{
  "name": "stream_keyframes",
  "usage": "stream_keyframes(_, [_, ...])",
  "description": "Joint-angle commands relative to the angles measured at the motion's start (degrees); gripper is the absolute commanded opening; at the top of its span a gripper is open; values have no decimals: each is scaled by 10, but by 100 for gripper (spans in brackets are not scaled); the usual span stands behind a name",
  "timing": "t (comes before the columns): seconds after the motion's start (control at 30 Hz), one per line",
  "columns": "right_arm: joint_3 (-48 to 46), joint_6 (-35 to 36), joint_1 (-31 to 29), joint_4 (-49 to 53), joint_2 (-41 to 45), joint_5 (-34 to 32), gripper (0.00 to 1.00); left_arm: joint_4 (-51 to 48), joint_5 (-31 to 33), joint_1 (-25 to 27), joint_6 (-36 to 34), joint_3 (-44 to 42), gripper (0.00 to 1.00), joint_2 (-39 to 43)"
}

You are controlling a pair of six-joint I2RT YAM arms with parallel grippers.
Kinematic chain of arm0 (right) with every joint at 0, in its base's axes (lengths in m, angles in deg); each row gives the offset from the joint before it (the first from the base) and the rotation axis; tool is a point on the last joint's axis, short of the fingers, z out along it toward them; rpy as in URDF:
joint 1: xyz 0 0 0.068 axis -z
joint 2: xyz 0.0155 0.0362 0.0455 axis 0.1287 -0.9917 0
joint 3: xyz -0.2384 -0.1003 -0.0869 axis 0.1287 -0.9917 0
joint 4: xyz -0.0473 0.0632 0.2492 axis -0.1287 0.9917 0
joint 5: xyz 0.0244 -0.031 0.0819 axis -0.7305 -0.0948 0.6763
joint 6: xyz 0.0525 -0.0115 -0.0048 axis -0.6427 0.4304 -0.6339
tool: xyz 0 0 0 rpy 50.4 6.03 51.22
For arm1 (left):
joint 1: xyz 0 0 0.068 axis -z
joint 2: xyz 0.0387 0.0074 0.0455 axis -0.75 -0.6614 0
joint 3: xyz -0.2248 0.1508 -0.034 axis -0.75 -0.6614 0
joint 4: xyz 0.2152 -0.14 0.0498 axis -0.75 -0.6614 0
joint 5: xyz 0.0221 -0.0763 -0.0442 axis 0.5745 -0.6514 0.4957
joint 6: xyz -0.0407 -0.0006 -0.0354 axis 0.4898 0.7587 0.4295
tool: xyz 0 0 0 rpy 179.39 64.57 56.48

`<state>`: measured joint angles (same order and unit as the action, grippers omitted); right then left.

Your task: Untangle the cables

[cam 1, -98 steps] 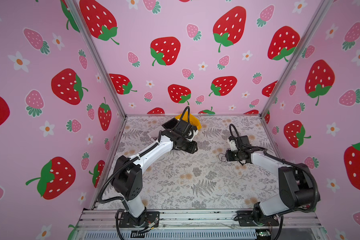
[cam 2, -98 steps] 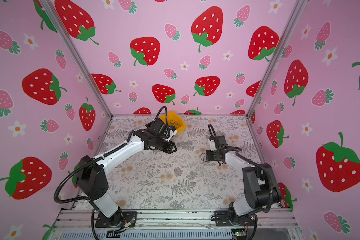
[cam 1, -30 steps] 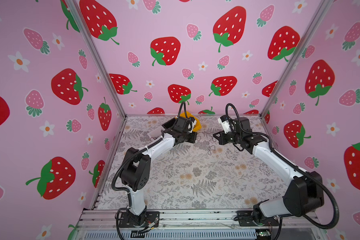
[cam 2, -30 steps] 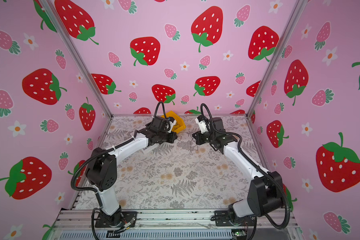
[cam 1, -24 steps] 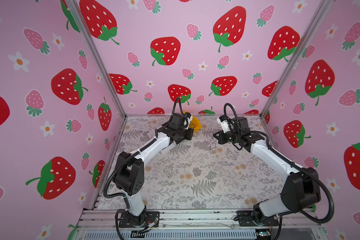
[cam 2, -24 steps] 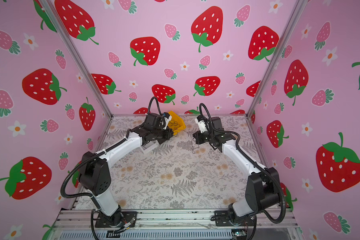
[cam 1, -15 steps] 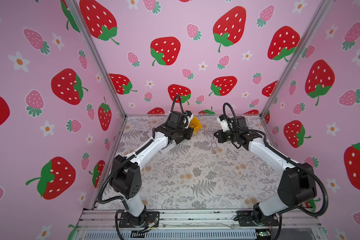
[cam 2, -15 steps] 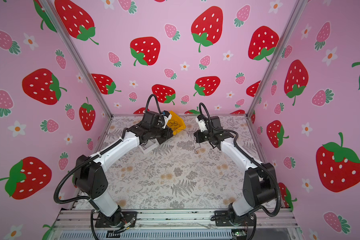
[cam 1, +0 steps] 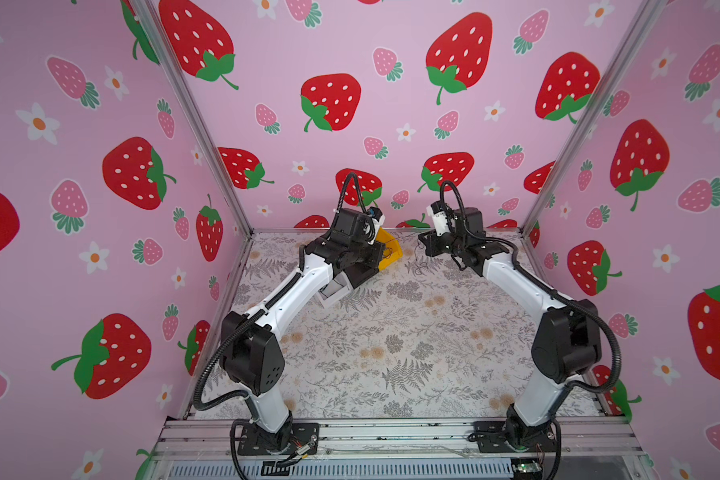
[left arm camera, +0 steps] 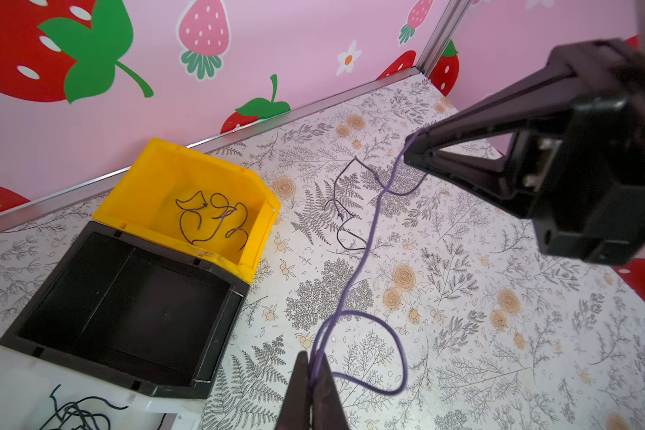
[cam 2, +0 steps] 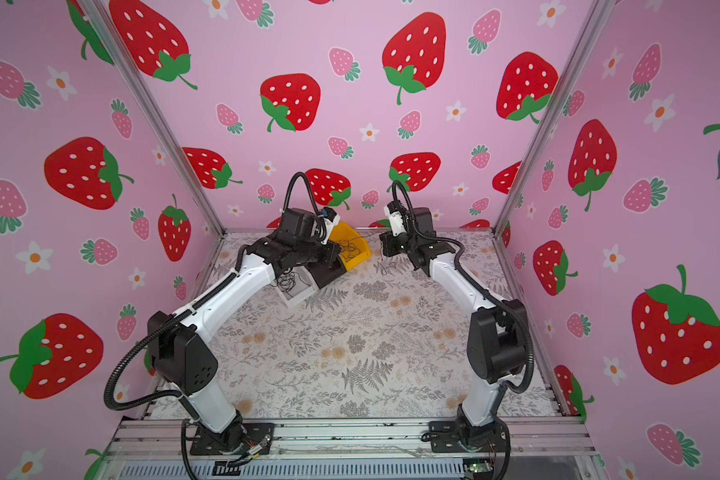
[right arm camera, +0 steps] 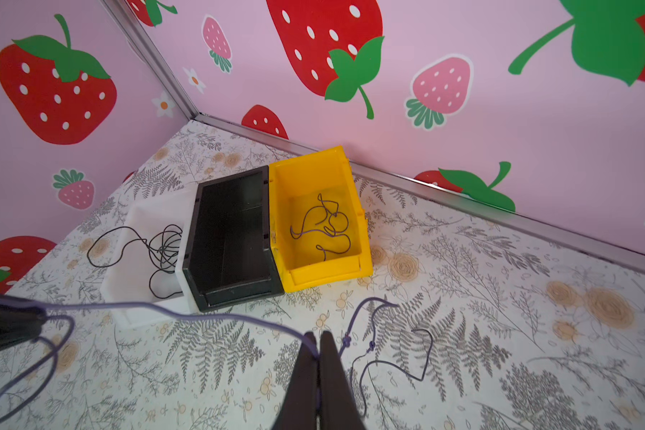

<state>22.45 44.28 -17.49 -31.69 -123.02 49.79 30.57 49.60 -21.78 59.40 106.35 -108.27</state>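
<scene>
My left gripper [left arm camera: 311, 368] and right gripper [right arm camera: 318, 348] both pinch the same purple cable [left arm camera: 355, 266], strung between them above the fern-print table [left arm camera: 499, 335] (far middle, right of the yellow bin [left arm camera: 153, 175]). Pink strawberry walls [cam 1: 391, 50] all round.

Floral table [cam 1: 391, 332], yellow bin [left arm camera: 202, 156], black bin [left arm camera: 127, 298], white bin [right arm camera: 127, 286], loose cable [left arm camera: 335, 186]
</scene>
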Motion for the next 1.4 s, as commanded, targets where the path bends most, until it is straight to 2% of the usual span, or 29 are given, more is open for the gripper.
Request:
stream_keyframes(0.0, [32, 8, 0, -49, -27, 38, 0, -16, -14, -20, 2, 36, 3, -23])
stream_keyframes(0.2, [85, 26, -17, -88, -73, 92, 0, -8, -41, -42, 22, 47, 18, -51])
stream_keyframes(0.37, [126, 46, -34, -114, -100, 90, 0, -5, -48, -54, 33, 47, 35, -57])
stream_keyframes(0.47, [161, 45, -36, -126, -124, 97, 0, 7, -43, -65, 42, 25, 40, -40])
stream_keyframes(0.77, [249, 53, -44, -200, -215, 118, 0, 49, -36, -101, 67, -89, 43, 44])
stream_keyframes(1.03, [391, 46, -48, -219, -298, 129, 0, 50, -29, -111, 74, -155, 43, 104])
stream_keyframes(1.37, [457, 46, -54, -235, -300, 137, 0, 52, -29, -112, 82, -187, 43, 125])
